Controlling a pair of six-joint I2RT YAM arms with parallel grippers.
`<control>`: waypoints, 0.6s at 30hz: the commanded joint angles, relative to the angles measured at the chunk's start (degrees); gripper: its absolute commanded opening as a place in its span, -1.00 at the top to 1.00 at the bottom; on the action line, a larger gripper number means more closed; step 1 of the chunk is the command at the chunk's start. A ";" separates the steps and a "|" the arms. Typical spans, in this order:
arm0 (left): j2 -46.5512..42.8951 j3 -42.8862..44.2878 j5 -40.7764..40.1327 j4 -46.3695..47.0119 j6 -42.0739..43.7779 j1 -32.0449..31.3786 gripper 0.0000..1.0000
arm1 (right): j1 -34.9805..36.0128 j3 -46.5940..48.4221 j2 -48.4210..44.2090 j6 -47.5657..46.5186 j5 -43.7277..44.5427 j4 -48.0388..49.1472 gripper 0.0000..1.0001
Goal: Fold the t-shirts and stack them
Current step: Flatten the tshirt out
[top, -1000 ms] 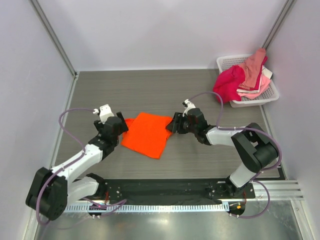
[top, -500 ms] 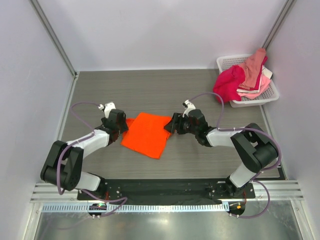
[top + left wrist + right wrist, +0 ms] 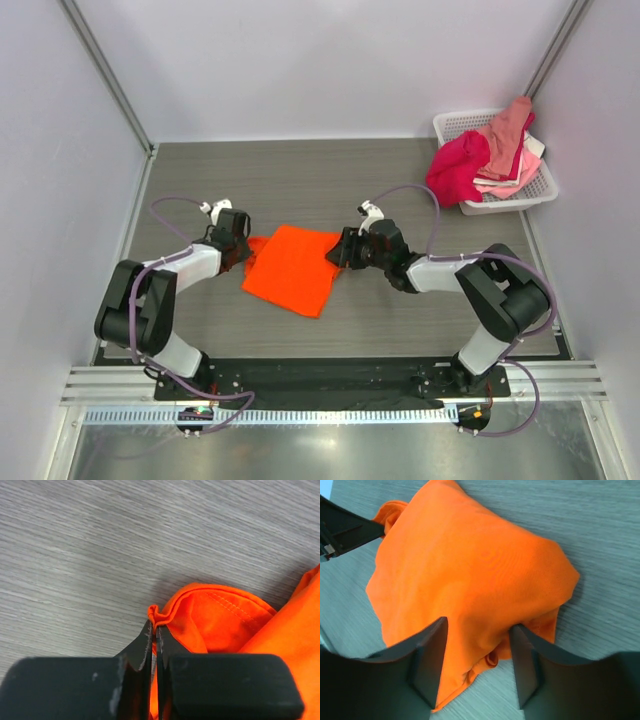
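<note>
Pinching the orange t-shirt, well away from the basket, by its far hem with the left gripper, fingers clamped on cloth, likely for tension. Straddling the basket-side edge with the right gripper, fingers wide, unclosed.

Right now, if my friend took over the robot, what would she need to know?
Left hand: shut, pinching an edge of the orange shirt.
Right hand: open, fingers either side of the shirt's opposite edge.
The orange shirt looks bunched up on the table; the other shirts are heaped in the basket.
Done: nothing stacked.
Left: spread this shirt out and fold it, then fold and stack the rest.
</note>
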 commanded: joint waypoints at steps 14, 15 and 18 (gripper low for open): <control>-31.14 -10.69 -3.26 -0.38 -7.90 0.50 1.00 | -2.30 -9.42 -17.62 3.21 23.32 4.97 0.97; -33.18 -10.51 -3.79 -1.71 -8.95 0.58 1.00 | -2.57 -11.96 -21.29 3.65 25.53 5.41 0.98; -39.24 -7.71 -3.88 -6.55 -11.07 0.58 1.00 | -3.27 -15.49 -26.93 4.53 32.13 6.38 0.98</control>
